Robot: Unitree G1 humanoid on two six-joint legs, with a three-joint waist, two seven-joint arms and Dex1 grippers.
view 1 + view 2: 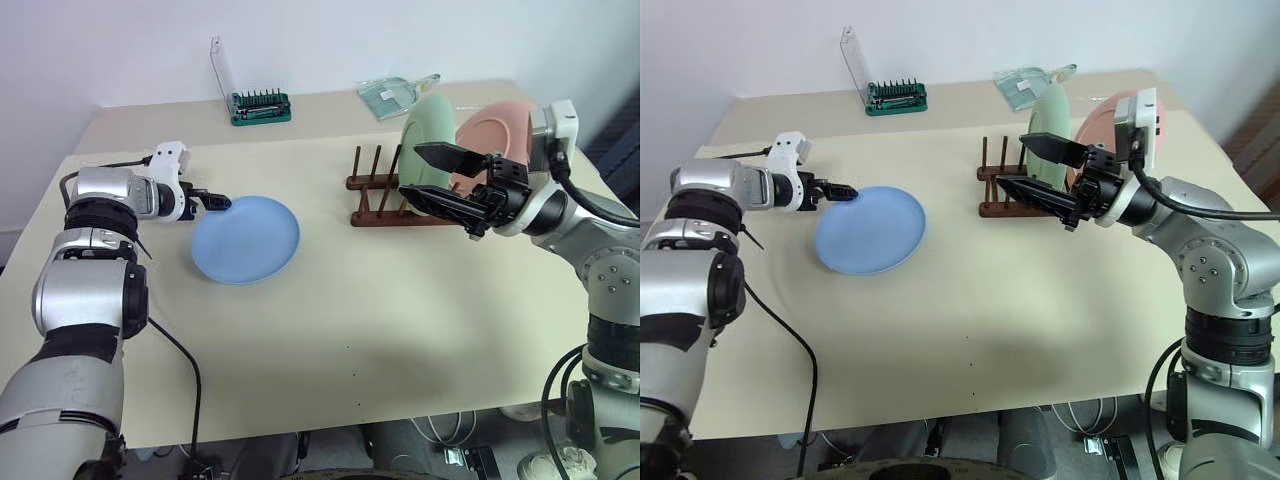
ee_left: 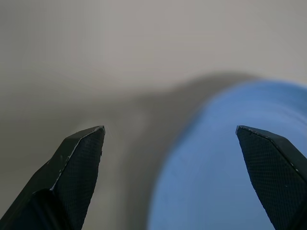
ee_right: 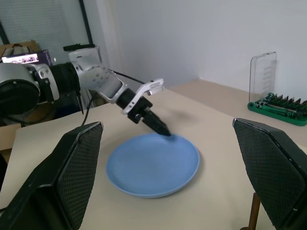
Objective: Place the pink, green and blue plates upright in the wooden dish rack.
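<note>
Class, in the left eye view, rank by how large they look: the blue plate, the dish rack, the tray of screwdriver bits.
1. Blue plate
2. Dish rack, partly hidden by the right gripper
3. Tray of screwdriver bits, though it sits farthest away

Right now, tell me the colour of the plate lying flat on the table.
Light blue; the plate shows best in the right wrist view.
</note>
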